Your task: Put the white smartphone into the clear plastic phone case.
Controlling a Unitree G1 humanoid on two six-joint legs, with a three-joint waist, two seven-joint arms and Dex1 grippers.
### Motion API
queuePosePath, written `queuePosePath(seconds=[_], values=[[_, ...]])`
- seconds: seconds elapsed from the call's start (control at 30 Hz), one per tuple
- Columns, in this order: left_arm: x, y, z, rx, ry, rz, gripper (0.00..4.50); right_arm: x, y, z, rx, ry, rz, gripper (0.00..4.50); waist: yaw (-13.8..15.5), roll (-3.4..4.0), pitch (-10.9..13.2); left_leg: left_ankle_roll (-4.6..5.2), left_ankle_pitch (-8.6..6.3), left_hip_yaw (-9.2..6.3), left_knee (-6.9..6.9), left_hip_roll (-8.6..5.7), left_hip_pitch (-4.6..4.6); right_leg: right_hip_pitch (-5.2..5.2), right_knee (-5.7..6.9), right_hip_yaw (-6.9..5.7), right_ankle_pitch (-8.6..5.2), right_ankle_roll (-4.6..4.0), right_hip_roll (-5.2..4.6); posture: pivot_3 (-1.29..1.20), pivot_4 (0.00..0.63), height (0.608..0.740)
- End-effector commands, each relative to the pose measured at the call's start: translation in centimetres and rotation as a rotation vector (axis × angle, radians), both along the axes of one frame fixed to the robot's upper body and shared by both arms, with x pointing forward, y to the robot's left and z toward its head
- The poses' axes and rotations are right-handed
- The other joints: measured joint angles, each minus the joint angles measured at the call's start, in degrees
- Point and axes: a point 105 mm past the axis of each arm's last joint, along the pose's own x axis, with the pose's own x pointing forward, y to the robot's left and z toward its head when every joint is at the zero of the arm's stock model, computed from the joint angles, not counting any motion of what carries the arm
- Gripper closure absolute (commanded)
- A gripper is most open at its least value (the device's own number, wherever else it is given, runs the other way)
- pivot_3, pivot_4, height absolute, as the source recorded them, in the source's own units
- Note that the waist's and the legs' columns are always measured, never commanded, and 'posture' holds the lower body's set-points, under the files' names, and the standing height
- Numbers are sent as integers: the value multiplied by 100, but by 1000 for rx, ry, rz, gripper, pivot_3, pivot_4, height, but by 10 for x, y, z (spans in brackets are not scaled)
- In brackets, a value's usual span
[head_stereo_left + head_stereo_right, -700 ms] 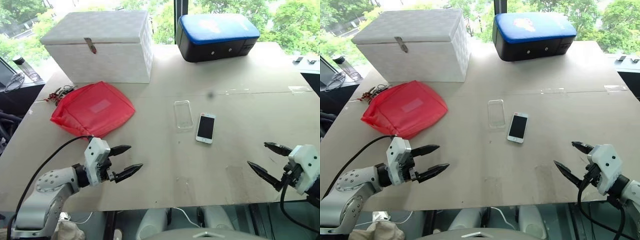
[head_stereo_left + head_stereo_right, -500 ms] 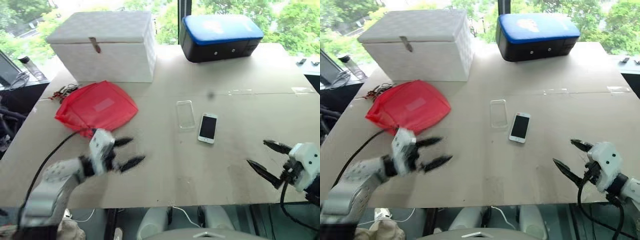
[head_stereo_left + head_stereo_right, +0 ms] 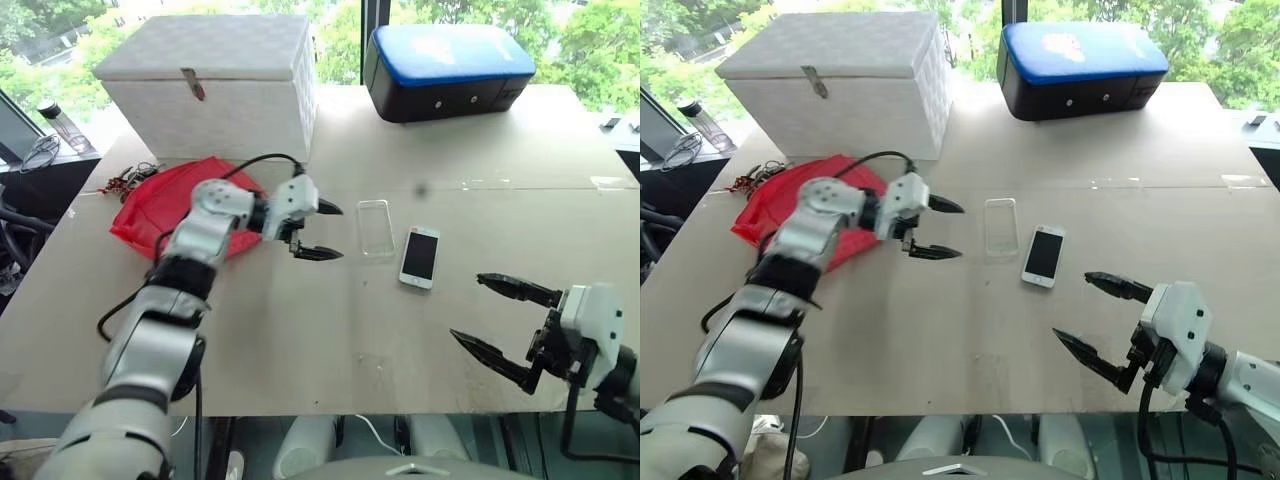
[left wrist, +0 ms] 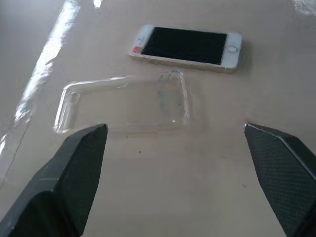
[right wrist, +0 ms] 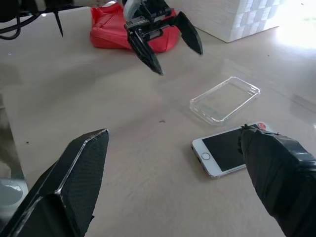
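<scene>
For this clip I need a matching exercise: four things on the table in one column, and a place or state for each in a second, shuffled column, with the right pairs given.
Things:
1. white smartphone with black screen
2. clear plastic phone case
3. red fabric bag
4. left gripper

States:
A. empty, lying flat beside the phone
B. open, just short of the case
C. near the white quilted box, partly behind the left arm
D. screen up, between the case and the right gripper

Pairs: 1-D, 2-A, 3-C, 4-B
</scene>
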Motion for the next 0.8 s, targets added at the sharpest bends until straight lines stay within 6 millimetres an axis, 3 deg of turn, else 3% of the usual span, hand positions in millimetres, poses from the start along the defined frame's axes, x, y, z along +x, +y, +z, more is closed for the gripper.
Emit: queuePosePath(seconds=[0.03, 0.2, 0.3, 0.53, 0.8], values=[[6, -5, -4, 143, -57, -88, 0, -4, 4, 12, 17, -46, -20, 52, -84, -12, 7, 1, -1, -1, 2, 0, -5, -2, 0, -1, -1, 3, -1, 0, 150, 740], [23, -20, -14, 378, -213, -91, 0, -8, 5, 15, 25, -62, -81, 52, -158, -30, 18, 4, -2, -8, 10, 0, -25, -15, 5, -11, -4, 7, -3, 0, 150, 740], [27, -21, -19, 431, -225, -72, 1223, -10, 5, 13, 36, -60, -98, 0, -141, -30, 17, 5, -2, -11, 19, -2, -25, -13, 14, -14, -6, 10, -5, 0, 150, 740], [30, -28, -22, 372, -172, 1, 4412, -16, 10, 8, 58, -58, -121, 0, -145, -30, 17, 15, -8, -15, 51, -4, -14, 1, 33, -16, -6, 14, 0, 0, 150, 740], [20, -36, -7, 138, 108, 65, 4461, -15, 16, 6, 51, -51, -115, 0, -166, -32, 19, 11, -6, -18, 64, -5, -30, -5, 29, -23, -5, 17, 2, 0, 150, 740]])
